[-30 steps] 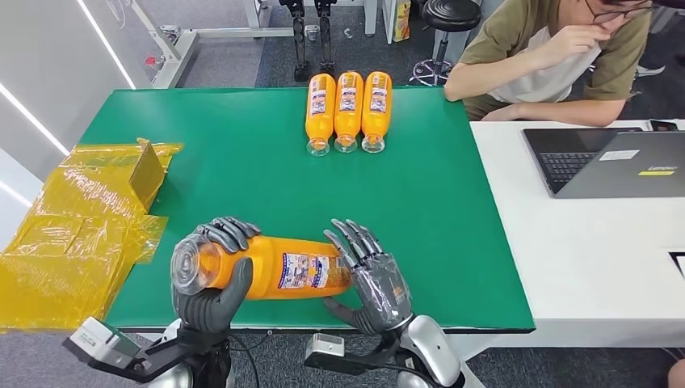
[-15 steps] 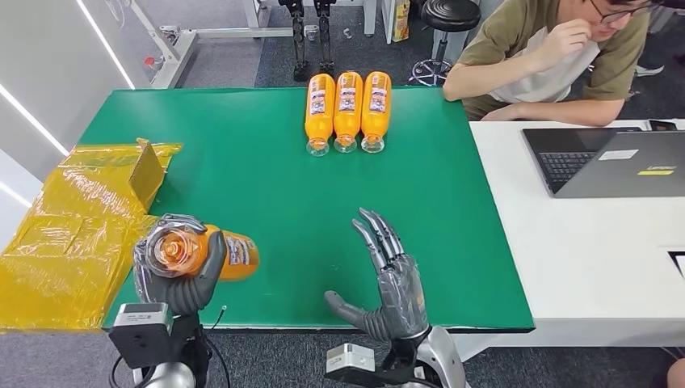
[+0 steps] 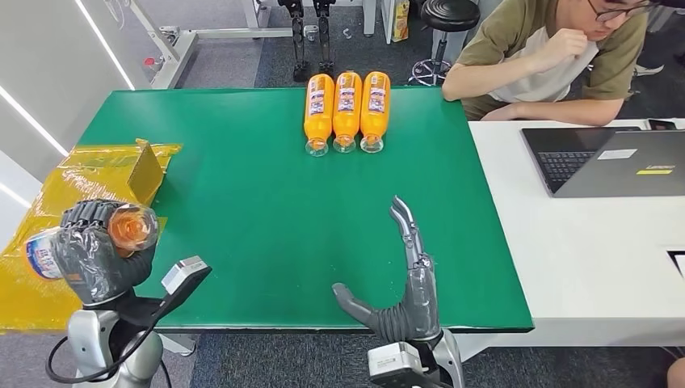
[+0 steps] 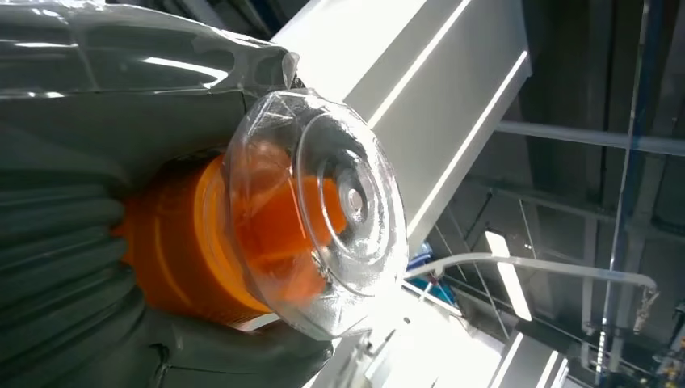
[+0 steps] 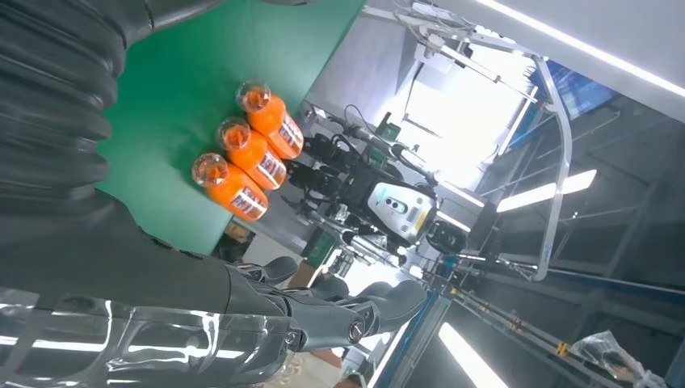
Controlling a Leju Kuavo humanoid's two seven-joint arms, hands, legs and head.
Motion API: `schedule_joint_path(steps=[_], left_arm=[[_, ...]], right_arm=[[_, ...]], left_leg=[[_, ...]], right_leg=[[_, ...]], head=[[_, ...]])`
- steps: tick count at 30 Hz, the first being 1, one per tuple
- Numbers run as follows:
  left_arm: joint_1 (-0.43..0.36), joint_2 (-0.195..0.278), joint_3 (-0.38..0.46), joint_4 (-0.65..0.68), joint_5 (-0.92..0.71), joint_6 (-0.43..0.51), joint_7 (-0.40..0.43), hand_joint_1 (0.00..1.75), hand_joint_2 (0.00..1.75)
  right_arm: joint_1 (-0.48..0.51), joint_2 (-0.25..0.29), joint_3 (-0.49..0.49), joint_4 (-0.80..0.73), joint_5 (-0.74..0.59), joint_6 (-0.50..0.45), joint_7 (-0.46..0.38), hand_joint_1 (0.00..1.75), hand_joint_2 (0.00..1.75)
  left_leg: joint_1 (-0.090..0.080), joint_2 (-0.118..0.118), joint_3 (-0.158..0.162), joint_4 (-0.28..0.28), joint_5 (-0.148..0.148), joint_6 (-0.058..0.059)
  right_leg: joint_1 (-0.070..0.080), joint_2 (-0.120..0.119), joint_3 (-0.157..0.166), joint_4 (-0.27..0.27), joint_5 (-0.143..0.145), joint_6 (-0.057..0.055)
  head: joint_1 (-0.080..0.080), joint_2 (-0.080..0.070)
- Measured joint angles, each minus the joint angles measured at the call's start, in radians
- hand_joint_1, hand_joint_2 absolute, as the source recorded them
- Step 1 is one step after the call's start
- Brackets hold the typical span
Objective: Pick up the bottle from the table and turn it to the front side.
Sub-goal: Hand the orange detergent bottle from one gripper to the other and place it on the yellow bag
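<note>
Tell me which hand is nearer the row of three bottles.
Right. The right hand hovers open over the green mat below the three bottles; the left hand grips a bottle past the mat's left edge.

Green-topped table [image 3: 266,194] adjoins a white desk [image 3: 582,242] bearing an open laptop [image 3: 606,162]; grey floor [image 3: 226,61] beyond; 1 black stool [image 3: 448,16]; white wall [image 3: 48,73] with light strips.

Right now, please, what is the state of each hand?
Left hand: holding the orange bottle, lifted off the table.
Right hand: open, holding nothing.
</note>
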Motion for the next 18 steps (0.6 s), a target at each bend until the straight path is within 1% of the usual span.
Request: schedule_joint_path(steps=[3, 7, 9, 11, 13, 15, 18], left_arm=[[-0.014, 0.026, 0.016, 0.031, -0.01, 0.004, 0.002, 1.75, 1.75], [-0.024, 0.044, 0.02, 0.058, -0.029, 0.001, 0.01, 1.75, 1.75], [-0.033, 0.056, 0.021, 0.077, -0.075, -0.012, 0.037, 1.75, 1.75], [-0.053, 0.08, 0.021, 0.114, -0.131, -0.026, 0.068, 1.75, 1.75], [-0.09, 0.111, 0.014, 0.18, -0.16, -0.031, 0.088, 1.75, 1.75], [-0.147, 0.15, -0.013, 0.277, -0.168, -0.043, 0.105, 1.75, 1.75], [-0.249, 0.214, -0.103, 0.444, -0.171, -0.081, 0.117, 1.75, 1.75]], right_arm=[[0.003, 0.001, -0.003, -0.002, -0.008, 0.0, -0.005, 0.0, 1.75], [0.004, 0.005, -0.004, -0.002, -0.009, -0.001, -0.006, 0.0, 1.75], [0.004, 0.006, -0.004, -0.002, -0.019, -0.002, -0.01, 0.0, 1.75], [0.005, 0.008, -0.005, -0.002, -0.042, -0.004, -0.019, 0.0, 1.75], [0.007, 0.008, -0.006, -0.002, -0.067, -0.006, -0.032, 0.0, 1.75], [0.008, 0.008, -0.007, 0.0, -0.087, -0.007, -0.045, 0.0, 1.75], [0.006, 0.008, -0.007, 0.007, -0.113, 0.001, -0.055, 0.0, 1.75]], left_leg=[[0.0, 0.0, 0.0, 0.0, 0.0, 0.0], [-0.001, 0.0, 0.0, 0.0, 0.0, 0.0], [-0.001, 0.0, -0.001, 0.0, 0.0, 0.0], [-0.001, 0.0, 0.0, 0.0, 0.0, 0.0], [0.0, 0.0, 0.0, 0.0, 0.0, 0.0], [0.0, 0.0, 0.0, 0.0, 0.001, -0.001], [0.0, 0.0, 0.0, 0.0, 0.002, -0.003]], right_leg=[[0.0, 0.0, 0.0, 0.0, 0.0, 0.0], [0.0, 0.0, 0.0, -0.001, 0.0, 0.0], [0.0, 0.0, 0.0, -0.001, 0.0, 0.0], [0.0, 0.0, 0.0, -0.001, 0.0, 0.0], [0.0, 0.0, 0.0, -0.001, 0.0, 0.0], [0.0, 0.0, -0.001, -0.001, 0.0, 0.0], [0.0, 0.0, -0.001, 0.0, 0.001, -0.002]], head=[[0.0, 0.0], [0.0, 0.0], [0.0, 0.0], [0.0, 0.0], [0.0, 0.0], [0.0, 0.0], [0.0, 0.0]])
